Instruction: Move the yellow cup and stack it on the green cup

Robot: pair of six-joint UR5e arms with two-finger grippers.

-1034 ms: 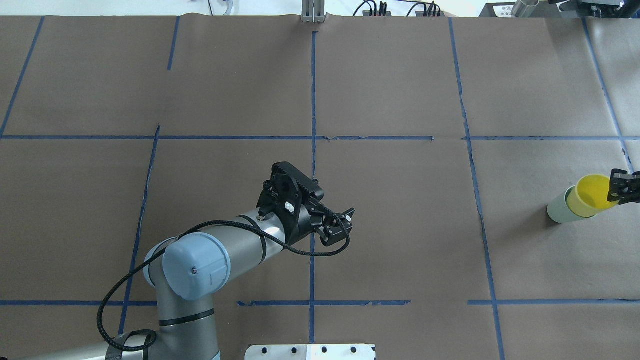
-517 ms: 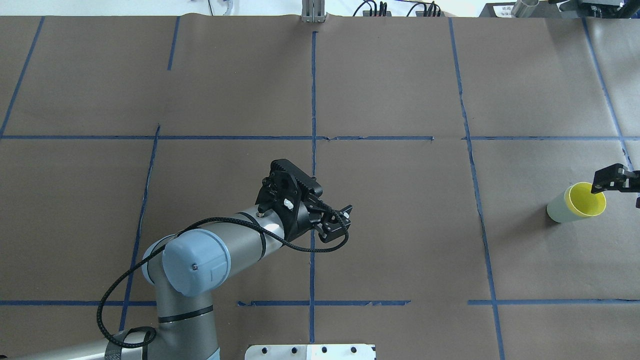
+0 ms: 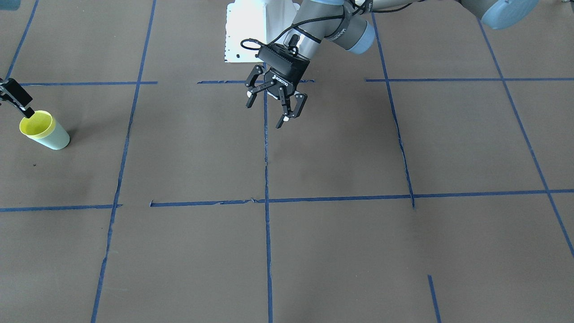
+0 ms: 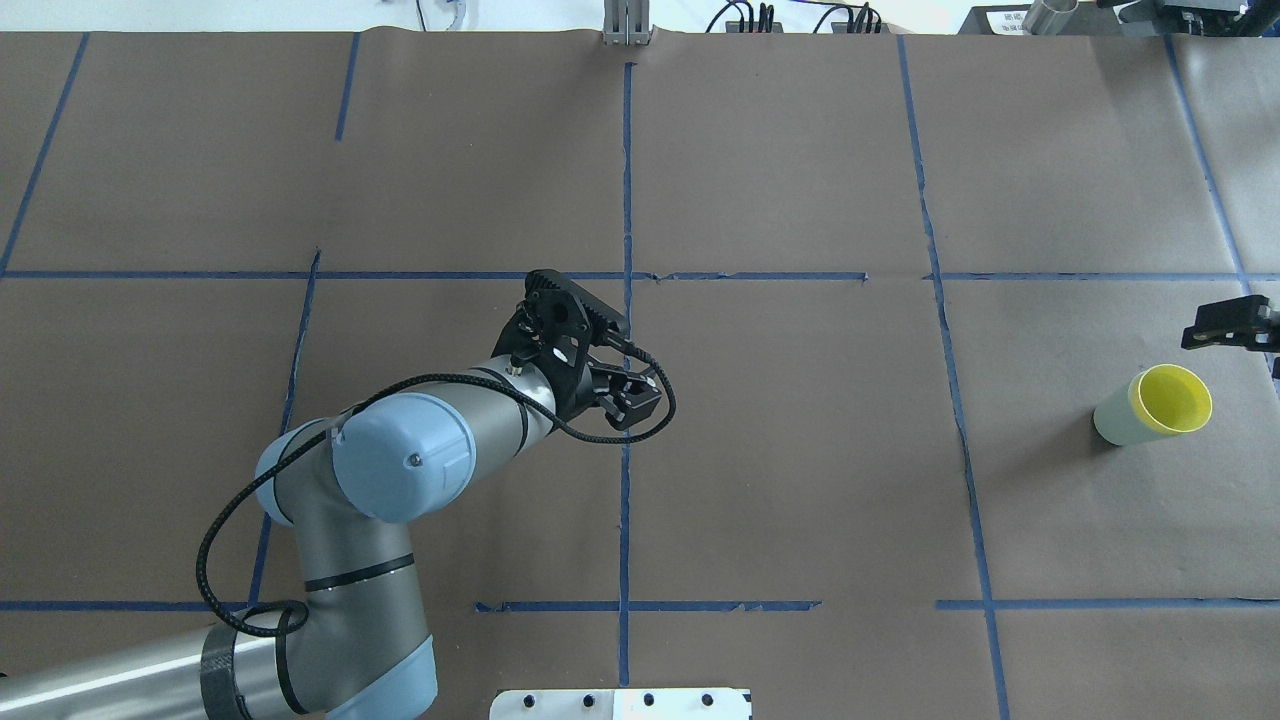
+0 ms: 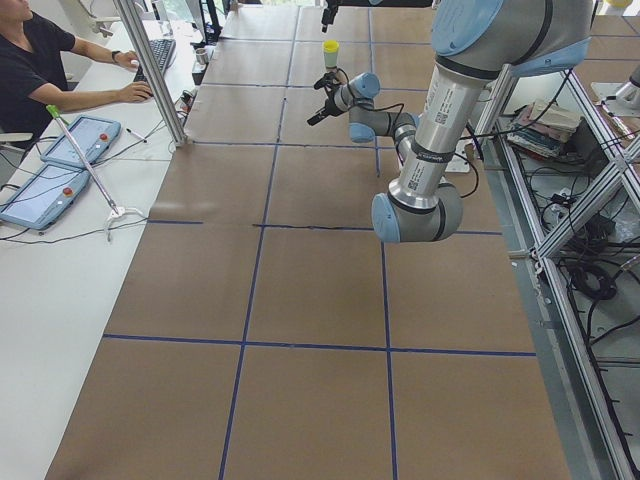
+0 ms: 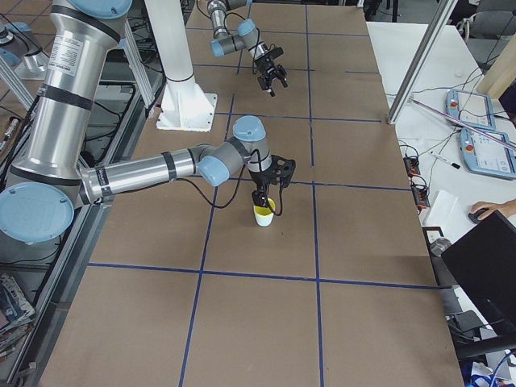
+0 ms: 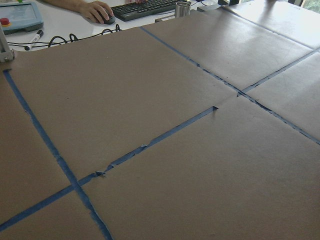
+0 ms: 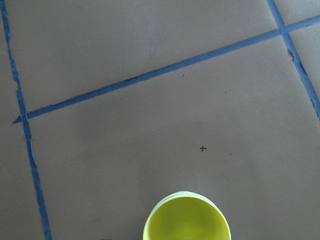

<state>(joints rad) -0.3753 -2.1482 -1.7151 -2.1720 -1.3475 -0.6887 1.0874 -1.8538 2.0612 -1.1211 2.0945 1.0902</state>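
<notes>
The yellow cup (image 4: 1170, 398) sits nested upright inside the green cup (image 4: 1113, 422) near the table's right edge. Only its rim and inside show. The pair also shows in the front view, yellow (image 3: 35, 124) in green (image 3: 56, 140), and at the bottom of the right wrist view (image 8: 185, 222). My right gripper (image 4: 1238, 348) is open and empty, just above and beyond the cups, apart from them; one of its fingers (image 3: 17, 96) shows in the front view. My left gripper (image 3: 267, 114) is open and empty above the table's middle, far from the cups.
Blue tape lines divide the brown paper table cover (image 4: 800, 450). The white base plate (image 4: 620, 703) is at the near edge. A metal post (image 4: 625, 20) stands at the far edge. An operator (image 5: 40, 60) sits at a side desk with a keyboard (image 7: 145, 7).
My right gripper has opened and let go of the yellow cup, which has dropped fully into the green cup; the gripper has moved up and away. My left arm has moved a little toward the far edge.
</notes>
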